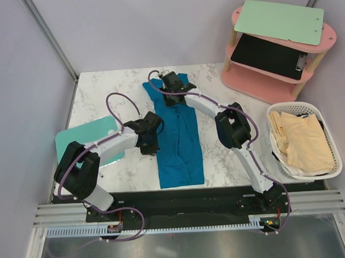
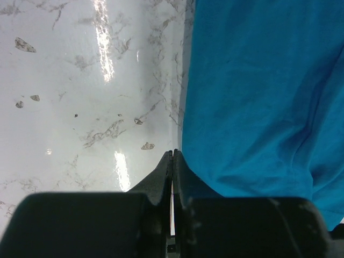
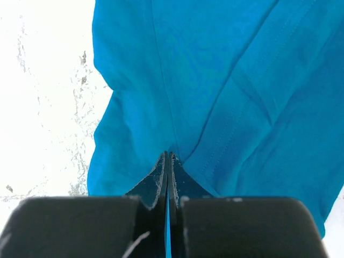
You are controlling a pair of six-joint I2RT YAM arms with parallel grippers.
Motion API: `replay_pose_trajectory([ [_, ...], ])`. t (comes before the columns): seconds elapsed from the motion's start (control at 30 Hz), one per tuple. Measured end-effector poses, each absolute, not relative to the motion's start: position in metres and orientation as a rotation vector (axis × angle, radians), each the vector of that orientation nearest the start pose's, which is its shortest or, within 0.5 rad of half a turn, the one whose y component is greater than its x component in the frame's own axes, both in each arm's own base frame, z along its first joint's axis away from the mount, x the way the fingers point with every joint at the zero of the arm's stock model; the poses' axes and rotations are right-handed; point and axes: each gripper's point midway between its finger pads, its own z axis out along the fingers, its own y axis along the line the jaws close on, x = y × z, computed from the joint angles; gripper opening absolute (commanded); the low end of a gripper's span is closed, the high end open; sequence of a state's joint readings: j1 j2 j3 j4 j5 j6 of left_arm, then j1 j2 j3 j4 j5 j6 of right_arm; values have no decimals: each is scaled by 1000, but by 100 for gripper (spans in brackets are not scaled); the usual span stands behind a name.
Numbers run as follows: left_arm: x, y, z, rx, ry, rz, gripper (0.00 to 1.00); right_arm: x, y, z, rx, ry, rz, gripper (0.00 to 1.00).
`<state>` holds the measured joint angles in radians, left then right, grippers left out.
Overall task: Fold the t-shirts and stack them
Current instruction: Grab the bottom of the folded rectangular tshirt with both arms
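Teal t-shirt seems at the side fold: right end effector pinches cloth, left end effector closed at its edge, hold unclear; next we should open both grippers.

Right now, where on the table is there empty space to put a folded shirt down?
The biggest bare patch of the white marble table is its far-left corner, left of the teal-blue t-shirt and beyond the flat mint-green board. A smaller one lies between the t-shirt and the right arm. The right side is crowded by the white mesh basket and pink shelf.
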<state>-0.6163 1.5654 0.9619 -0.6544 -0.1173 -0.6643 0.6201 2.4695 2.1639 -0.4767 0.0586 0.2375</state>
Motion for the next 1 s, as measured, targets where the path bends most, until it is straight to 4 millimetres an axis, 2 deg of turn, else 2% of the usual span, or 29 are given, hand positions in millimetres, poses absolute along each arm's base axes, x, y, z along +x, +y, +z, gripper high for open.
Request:
replay_pose_trajectory([
  [0.27,241,-181,36,-89,2832,-151,2,512,352,53,-402,2355,265,0],
  [0.77,241,-182,36,-89,2832,-156,2,530,294,55,-295,2306,-139,0],
  [0.9,241,-181,36,-89,2831,-148,2,528,277,50,-283,2314,-223,0],
  [1.0,242,-180,38,-91,2822,-149,2,520,271,40,-297,2336,-234,0],
])
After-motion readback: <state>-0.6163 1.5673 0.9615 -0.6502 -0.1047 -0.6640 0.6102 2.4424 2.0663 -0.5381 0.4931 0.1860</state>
